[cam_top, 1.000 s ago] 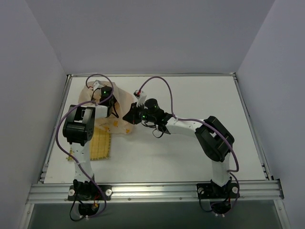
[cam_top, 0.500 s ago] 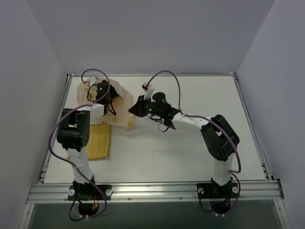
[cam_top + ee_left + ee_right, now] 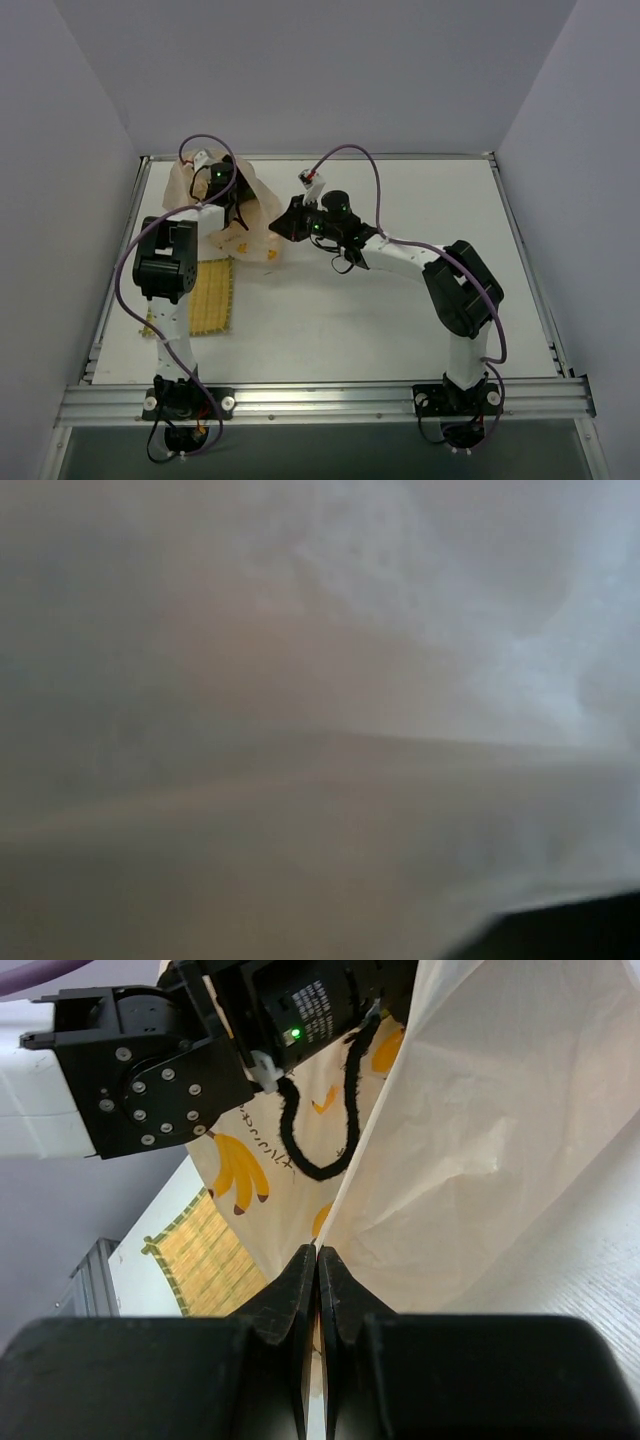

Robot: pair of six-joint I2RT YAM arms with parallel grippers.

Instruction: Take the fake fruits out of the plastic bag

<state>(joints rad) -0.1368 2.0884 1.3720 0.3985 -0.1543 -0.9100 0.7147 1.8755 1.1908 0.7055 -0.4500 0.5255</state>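
The plastic bag (image 3: 255, 212), pale peach with orange banana prints, lies at the far left of the table. My right gripper (image 3: 284, 226) is shut on the bag's right edge; in the right wrist view its jaws (image 3: 317, 1252) pinch a thin fold of the bag (image 3: 480, 1140). My left arm's wrist (image 3: 219, 182) sits over the bag with its gripper sunk into the plastic, fingers hidden. The left wrist view shows only blurred bag plastic (image 3: 320, 680) close to the lens. The fake fruits are hidden.
A yellow woven mat (image 3: 211, 298) lies flat on the table just in front of the bag and also shows in the right wrist view as the mat (image 3: 205, 1255). The left arm's black housing (image 3: 150, 1070) stands close beyond the right gripper. The back wall is right behind the bag.
The left wrist has moved back toward the far-left corner, and the bag has shifted with it. The right gripper has followed up and slightly right, still pinching the bag's edge.
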